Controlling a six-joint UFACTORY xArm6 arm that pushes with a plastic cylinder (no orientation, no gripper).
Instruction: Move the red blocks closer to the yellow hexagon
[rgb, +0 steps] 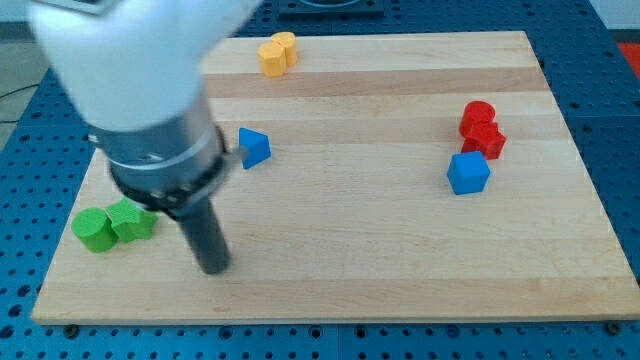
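Down near the view's bottom left, my tip rests on the wooden board, touching no block; it is a bare rod, so it clamps nothing. Just to its left sit two green blocks, side by side. Up and slightly right lies a blue triangular block. Farther up, near the top edge, are the yellow blocks. Well off to the right, two red blocks touch each other, with a blue cube just below them.

Lab bench: wooden board on blue perforated table.
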